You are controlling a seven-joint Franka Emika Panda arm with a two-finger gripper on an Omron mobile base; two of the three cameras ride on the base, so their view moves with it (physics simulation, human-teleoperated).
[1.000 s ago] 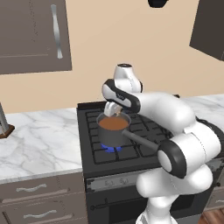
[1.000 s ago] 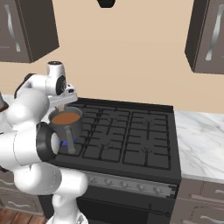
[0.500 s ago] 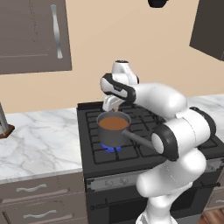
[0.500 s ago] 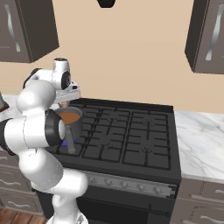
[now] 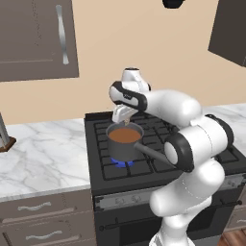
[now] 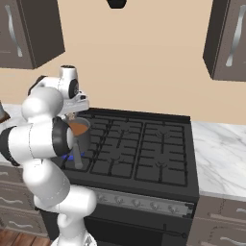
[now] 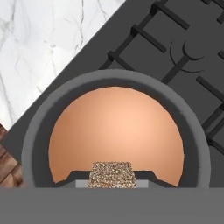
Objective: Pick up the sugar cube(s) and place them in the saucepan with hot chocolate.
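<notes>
The dark grey saucepan [image 5: 124,142] with brown hot chocolate stands on the stove's front-left burner, its long handle [image 5: 153,153] pointing toward the robot. My gripper [image 5: 125,120] hangs just above the pan's far rim, fingers pointing down. In the hand view the pan's rim [image 7: 36,131] rings the brown liquid [image 7: 114,127] directly below. The speckled tan sugar cube [image 7: 112,173] sits between my dark fingertips [image 7: 73,176], with my gripper [image 7: 112,179] shut on it. From the right base view the gripper [image 6: 72,115] hovers over the saucepan [image 6: 79,130].
A blue flame [image 5: 121,161] burns under the pan. The black stove [image 6: 139,149] with grates extends to the right. A marble counter [image 5: 43,153] lies to the left, with a dark block [image 5: 4,139] at its far edge. Cabinets [image 5: 33,38] hang above.
The arm's elbow and forearm have swung and lifted, while the gripper has stayed above the saucepan, still holding the cube.
</notes>
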